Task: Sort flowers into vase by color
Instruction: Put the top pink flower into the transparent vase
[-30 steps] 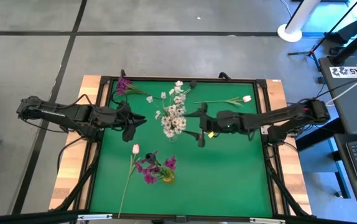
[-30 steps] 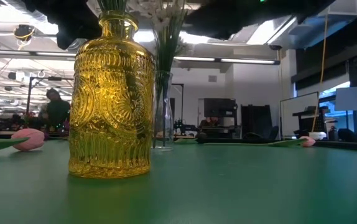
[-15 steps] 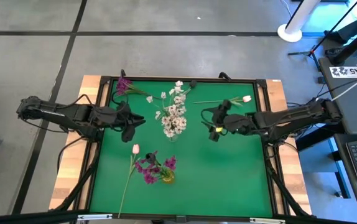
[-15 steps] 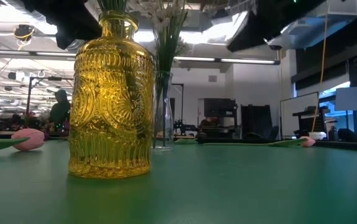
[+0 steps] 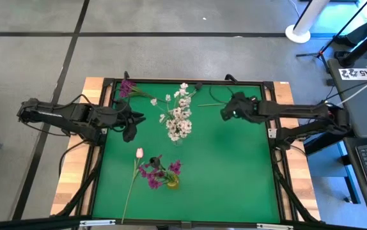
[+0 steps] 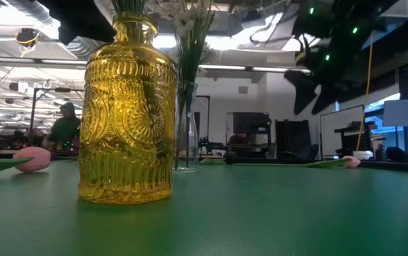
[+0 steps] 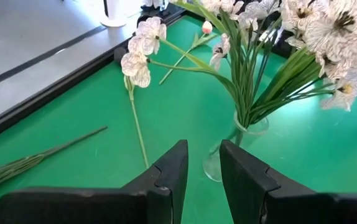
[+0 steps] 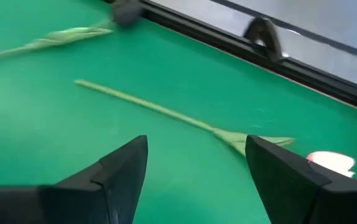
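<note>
The right gripper (image 8: 194, 171) hangs partly open and empty above a pink tulip stem (image 8: 185, 118) lying on the green mat (image 5: 234, 172) near its far right edge. We see the left gripper (image 7: 202, 165) narrowly parted, holding nothing, beside the clear vase (image 7: 237, 143) of white blossoms (image 5: 178, 118). The yellow vase (image 6: 127, 114) holds purple flowers (image 5: 155, 172), as far as we can tell.
</note>
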{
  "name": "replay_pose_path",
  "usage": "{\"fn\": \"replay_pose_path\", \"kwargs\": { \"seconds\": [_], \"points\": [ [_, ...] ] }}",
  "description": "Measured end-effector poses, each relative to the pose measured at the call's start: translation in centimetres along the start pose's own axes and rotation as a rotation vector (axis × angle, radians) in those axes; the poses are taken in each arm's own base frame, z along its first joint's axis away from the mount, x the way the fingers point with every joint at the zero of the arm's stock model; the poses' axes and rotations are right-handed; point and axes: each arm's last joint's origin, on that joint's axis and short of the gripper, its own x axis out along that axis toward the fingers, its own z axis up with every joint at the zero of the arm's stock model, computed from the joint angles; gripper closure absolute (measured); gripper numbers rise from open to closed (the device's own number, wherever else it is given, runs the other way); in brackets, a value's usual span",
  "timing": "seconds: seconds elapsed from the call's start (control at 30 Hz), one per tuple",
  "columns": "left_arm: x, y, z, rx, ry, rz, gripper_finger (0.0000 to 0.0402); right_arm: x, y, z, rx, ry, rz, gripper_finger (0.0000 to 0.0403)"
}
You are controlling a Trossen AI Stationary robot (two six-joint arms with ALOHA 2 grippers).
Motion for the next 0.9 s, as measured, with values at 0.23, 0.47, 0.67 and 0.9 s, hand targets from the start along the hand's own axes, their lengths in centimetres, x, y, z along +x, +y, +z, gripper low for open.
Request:
{"fn": "replay_pose_path", "kwargs": {
  "seconds": [0.23,0.47,0.67,0.9],
  "points": [
    [0.0,0.0,0.0,0.002,0.003,0.003,0.0312,3.8,-3.6,0.4,0.119,0.14,0.002,0.0134],
    [0.0,0.0,0.0,0.002,0.003,0.003,0.0312,5.8,-5.7,-0.5,0.158,0.237,0.062,0.0134],
    [0.0,0.0,0.0,-0.001,0.003,0.002,0.0312,6.1,-6.1,-0.9,0.009,0.227,0.03,0.0134],
    [0.0,0.0,0.0,-0.005,-0.003,-0.001,0.0312,6.8,-5.3,-0.4,-0.248,0.171,0.169,0.0134]
  ]
}}
